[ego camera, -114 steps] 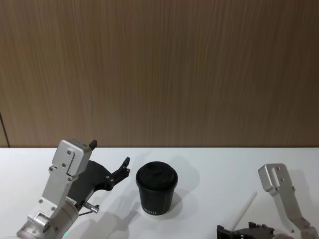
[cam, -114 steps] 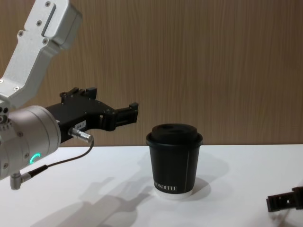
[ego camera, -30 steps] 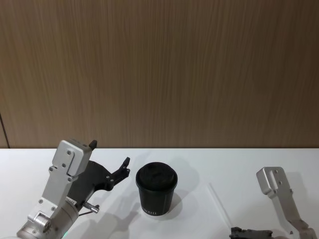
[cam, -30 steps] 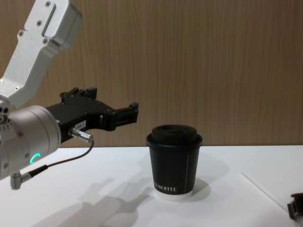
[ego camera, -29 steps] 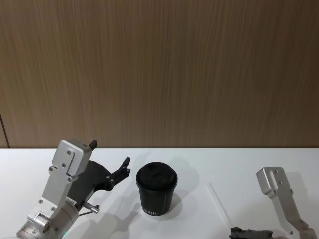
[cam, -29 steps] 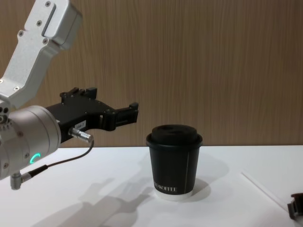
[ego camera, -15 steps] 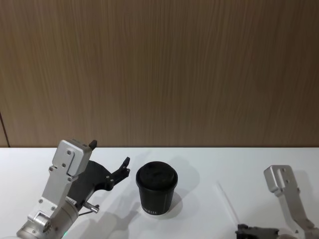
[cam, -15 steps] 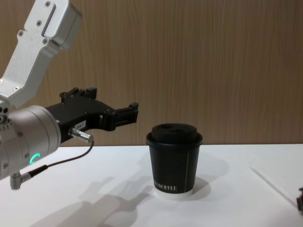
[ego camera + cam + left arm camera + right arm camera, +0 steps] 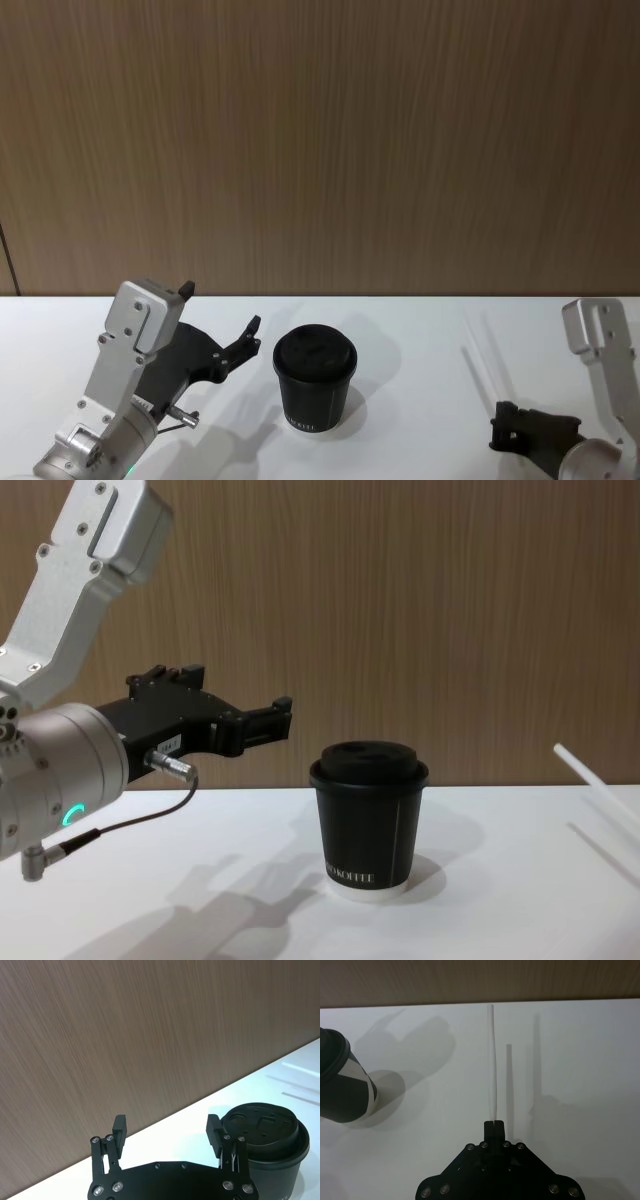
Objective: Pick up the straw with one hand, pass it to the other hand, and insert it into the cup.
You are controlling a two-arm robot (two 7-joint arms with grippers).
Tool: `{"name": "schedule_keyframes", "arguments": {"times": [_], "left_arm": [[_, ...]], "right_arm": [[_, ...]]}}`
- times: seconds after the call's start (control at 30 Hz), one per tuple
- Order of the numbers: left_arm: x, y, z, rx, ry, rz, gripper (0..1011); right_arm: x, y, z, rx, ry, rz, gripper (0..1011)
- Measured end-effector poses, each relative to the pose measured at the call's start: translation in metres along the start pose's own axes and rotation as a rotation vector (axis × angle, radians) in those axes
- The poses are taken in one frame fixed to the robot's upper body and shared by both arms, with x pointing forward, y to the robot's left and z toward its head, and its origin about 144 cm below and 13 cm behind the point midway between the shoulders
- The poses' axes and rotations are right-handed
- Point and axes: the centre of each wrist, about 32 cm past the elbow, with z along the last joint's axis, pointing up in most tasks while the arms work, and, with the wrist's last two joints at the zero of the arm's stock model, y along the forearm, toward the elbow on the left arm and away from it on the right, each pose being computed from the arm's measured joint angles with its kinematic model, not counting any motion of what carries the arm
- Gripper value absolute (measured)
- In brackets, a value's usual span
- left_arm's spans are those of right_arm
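My right hand (image 9: 494, 1122) is closed on one end of the straw (image 9: 492, 1060) — the two fingers (image 9: 490, 1130) press together on it, low at about four o'clock from the cup (image 9: 313, 385). From the fingers the straw runs out toward eleven o'clock, away from me, tilted up with its free end clear of the desk (image 9: 420, 325). Its thin shadows (image 9: 509, 1080) lie on the white top beside it. The cup stands upright at the middle of the desk with its lid (image 9: 368, 760) on, well apart from the straw. My left hand (image 9: 167, 1125) hangs above the desk at nine o'clock from the cup, near it — spread wide open, gripping nothing.
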Motion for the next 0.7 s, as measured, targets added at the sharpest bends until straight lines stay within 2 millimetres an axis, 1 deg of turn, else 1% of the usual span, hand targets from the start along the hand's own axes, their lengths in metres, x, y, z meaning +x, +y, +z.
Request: {"name": "schedule_keyframes", "arguments": {"times": [0.33, 0.7], "left_arm": [[0.000, 0.000, 0.000, 0.000, 0.000, 0.000, 1000], [0.000, 0.000, 0.001, -0.003, 0.000, -0.003, 1000]], "right_arm": [[0.004, -0.005, 0.005, 0.105, 0.002, 0.016, 0], [0.011, -0.009, 0.003, 0.244, 0.004, 0.088, 0]]}}
